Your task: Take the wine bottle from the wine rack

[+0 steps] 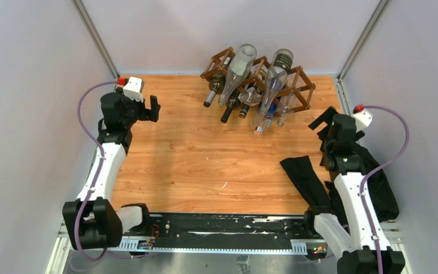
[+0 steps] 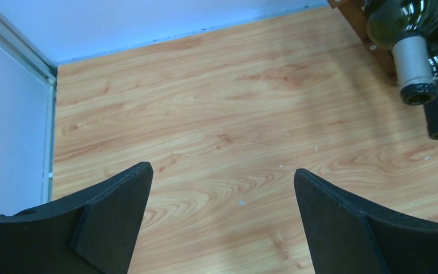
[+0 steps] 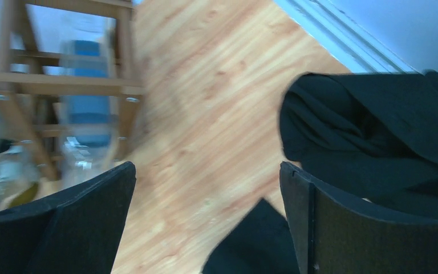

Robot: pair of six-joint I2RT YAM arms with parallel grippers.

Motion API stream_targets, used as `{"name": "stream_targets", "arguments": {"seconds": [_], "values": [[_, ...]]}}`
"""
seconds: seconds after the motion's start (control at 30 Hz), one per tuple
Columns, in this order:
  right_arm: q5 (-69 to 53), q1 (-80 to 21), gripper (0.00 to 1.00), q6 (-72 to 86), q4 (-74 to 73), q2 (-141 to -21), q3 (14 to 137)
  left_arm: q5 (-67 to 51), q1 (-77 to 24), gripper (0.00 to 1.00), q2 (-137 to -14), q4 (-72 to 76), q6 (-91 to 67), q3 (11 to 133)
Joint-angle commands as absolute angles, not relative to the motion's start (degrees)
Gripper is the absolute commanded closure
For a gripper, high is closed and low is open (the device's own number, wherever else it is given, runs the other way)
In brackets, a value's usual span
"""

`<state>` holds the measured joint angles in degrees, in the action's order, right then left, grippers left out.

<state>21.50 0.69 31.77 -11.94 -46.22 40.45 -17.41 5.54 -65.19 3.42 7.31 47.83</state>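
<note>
Plain pale walls (image 1: 228, 28) are enclosing the light wood-grain tabletop (image 1: 205, 154), meeting it beyond and beside the left gripper (image 2: 222, 169). Aluminium frame posts (image 1: 97, 37) are standing in the far corners under even light.

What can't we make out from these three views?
Top view: bottles overlap in the wine rack; count and cells unclear.
Left wrist: frame edge cuts the rack; only two bottle necks show.
Right wrist: rack and bottles blurred; blue label unreadable.
Top view: right arm covers part of the black cloth.

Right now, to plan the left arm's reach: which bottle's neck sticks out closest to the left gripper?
The leftmost bottle, grey foil on its neck; the others poke out further right.
</note>
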Motion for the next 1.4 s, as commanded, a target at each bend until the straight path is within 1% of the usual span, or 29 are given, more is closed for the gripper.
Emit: {"name": "stream_targets", "arguments": {"seconds": [0.0,0.1,0.23,0.37,0.57,0.73,1.0,1.1,1.37], "values": [[12.5,0.4,0.00,32.6,-23.4,-51.4,54.8,-20.0,6.0,0.00,-68.4,-15.9,7.1,58.4],[12.7,-4.1,0.00,32.7,-29.6,-56.6,64.2,-21.0,6.0,0.00,-70.6,-22.1,6.2,63.4],[17.1,-14.9,0.00,32.7,-33.8,-63.8,75.9,-22.6,6.0,0.00,-71.5,-26.8,5.3,66.3],[21.3,-27.5,0.00,32.3,-38.3,-74.5,89.6,-24.5,6.1,0.00,-71.0,-29.1,5.5,66.4],[23.9,-38.2,0.02,31.8,-41.5,-90.9,105.3,-23.5,6.0,0.00,-69.8,-30.9,7.3,64.9],[23.8,-41.2,0.03,32.4,-44.1,-101.6,115.8,-25.4,6.0,0.00,-69.4,-32.7,8.8,63.8],[25.7,-41.1,0.06,33.8,-46.4,-113.1,126.6,-28.4,6.0,0.00,-69.1,-33.8,10.0,62.0],[25.9,-40.6,0.08,34.8,-47.1,-116.8,129.0,-29.2,6.0,0.00,-69.4,-33.8,10.0,61.7],[26.7,-38.6,0.13,37.3,-47.3,-121.9,131.3,-30.0,6.1,0.00,-69.8,-33.8,9.9,61.2]]}}
